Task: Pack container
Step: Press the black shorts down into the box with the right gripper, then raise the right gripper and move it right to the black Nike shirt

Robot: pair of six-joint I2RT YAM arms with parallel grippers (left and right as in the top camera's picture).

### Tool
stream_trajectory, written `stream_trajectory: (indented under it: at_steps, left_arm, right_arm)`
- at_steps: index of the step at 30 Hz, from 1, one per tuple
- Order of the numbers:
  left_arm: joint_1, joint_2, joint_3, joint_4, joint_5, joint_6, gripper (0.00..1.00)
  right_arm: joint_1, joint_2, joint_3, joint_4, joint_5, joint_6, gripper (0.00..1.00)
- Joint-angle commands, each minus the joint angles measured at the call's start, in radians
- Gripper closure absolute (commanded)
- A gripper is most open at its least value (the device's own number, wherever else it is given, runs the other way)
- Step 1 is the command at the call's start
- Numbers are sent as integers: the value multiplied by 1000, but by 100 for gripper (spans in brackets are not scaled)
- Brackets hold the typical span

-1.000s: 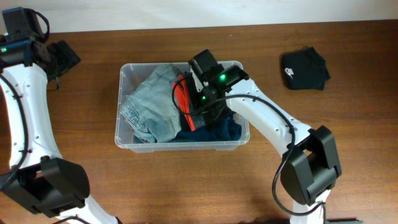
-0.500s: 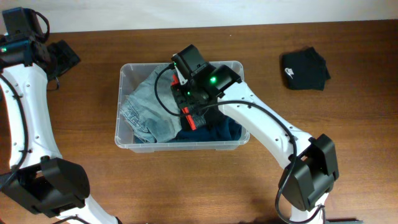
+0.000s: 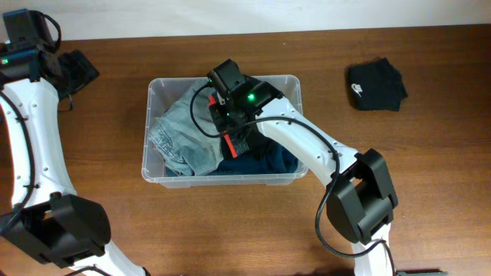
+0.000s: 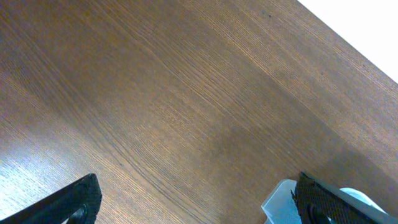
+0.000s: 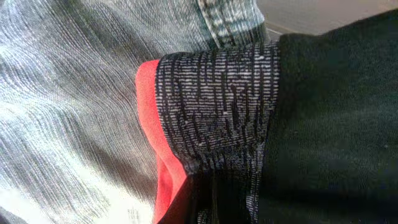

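The container (image 3: 222,179) is a clear plastic bin in the middle of the table. It holds light blue jeans (image 3: 180,130) on the left and a dark blue garment (image 3: 268,162) at the front right. My right gripper (image 3: 234,132) reaches down into the bin's middle and is shut on a black-and-grey garment with red trim (image 5: 211,93). That garment fills the middle and right of the right wrist view and hides the fingers there. My left gripper (image 3: 77,71) hovers open over bare wood at the far left, with nothing between its fingers (image 4: 78,199).
A folded black garment with a white logo (image 3: 376,84) lies on the table at the far right. A pale corner, likely of the bin (image 4: 280,202), shows beside the left gripper's right finger. The table's far edge meets a white wall.
My right gripper has shifted left and toward the bin's far wall, carrying the red-trimmed garment over the jeans' edge. The left arm has stayed still.
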Motion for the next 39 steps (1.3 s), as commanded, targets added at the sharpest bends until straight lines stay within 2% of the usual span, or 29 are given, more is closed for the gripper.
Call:
stream_trajectory:
  at_steps: [1,11,16,23,28,35,39]
  left_arm:
    - [0,4,6,-1,-4,-13,1]
    - [0,4,6,-1,-5,-13,1]
    - [0,4,6,-1,-5,-13,1]
    - [0,4,6,-1,-4,-13,0]
    - [0,4,6,-1,-5,-13,1]
    - [0,4,6,-1,-5,-13,1]
    - [0,4,6,-1,-4,-13,1]
  right_arm:
    - [-3,52,-2,-9,58,4,96]
    - [-21,-113,132,-155,341,2,96]
    - [-78,-110,121,-231,317,68,96]
    - [-123,-102,66,-306,88,83,96]
    - [-123,-102,-1,-364,90,119,96]
    - [-122,-102,-124,-350,97,179,96]
    - [-121,-113,-120,-314,143,182,96]
